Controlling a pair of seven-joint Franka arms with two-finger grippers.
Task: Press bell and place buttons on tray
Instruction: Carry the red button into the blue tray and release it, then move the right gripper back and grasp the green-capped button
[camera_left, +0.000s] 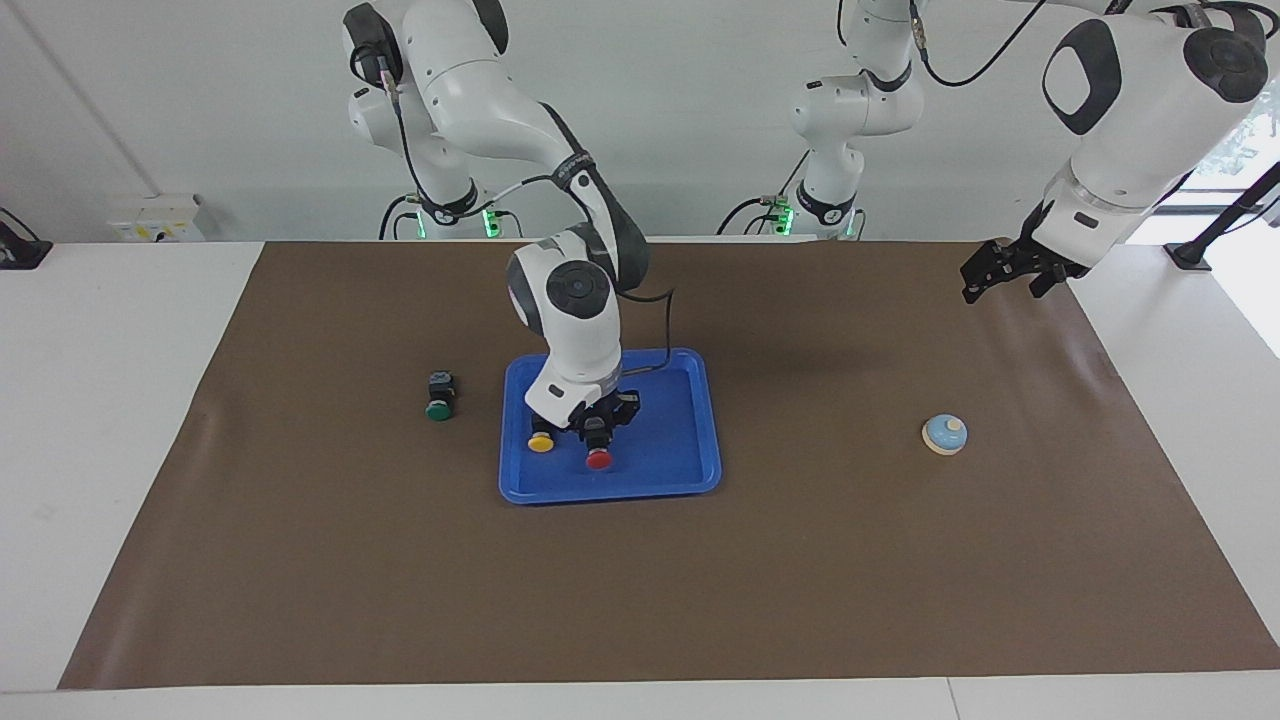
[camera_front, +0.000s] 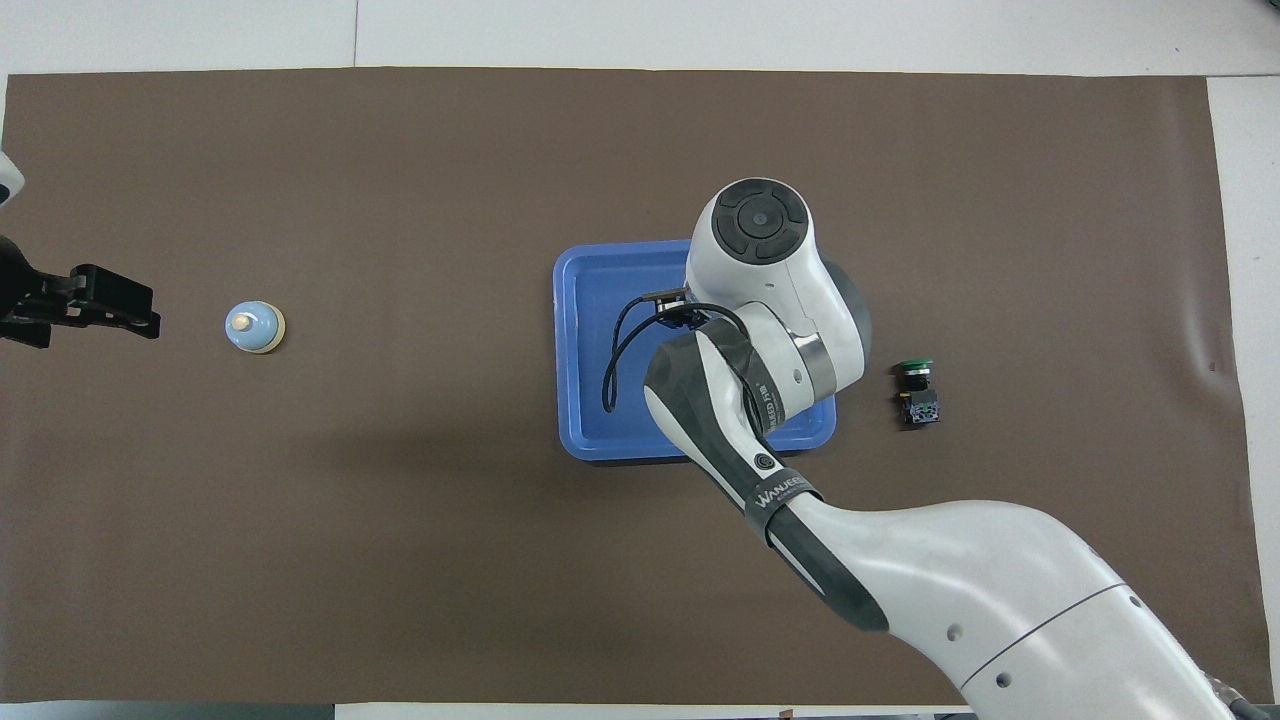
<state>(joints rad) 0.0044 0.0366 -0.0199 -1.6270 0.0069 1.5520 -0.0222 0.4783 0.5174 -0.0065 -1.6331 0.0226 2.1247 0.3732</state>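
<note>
- Note the red button: a black blocky body with a round red cap, held just over the floor of the blue tray.
- The right gripper is clamped on its body, directly beside the cap.
- The yellow button lies in the tray beside it, toward the right arm's end.
- The green button lies on the brown mat, outside the tray.
- The bell, light blue on cream, sits toward the left arm's end.
- The left gripper waits there, fingers spread, holding nothing.
</note>
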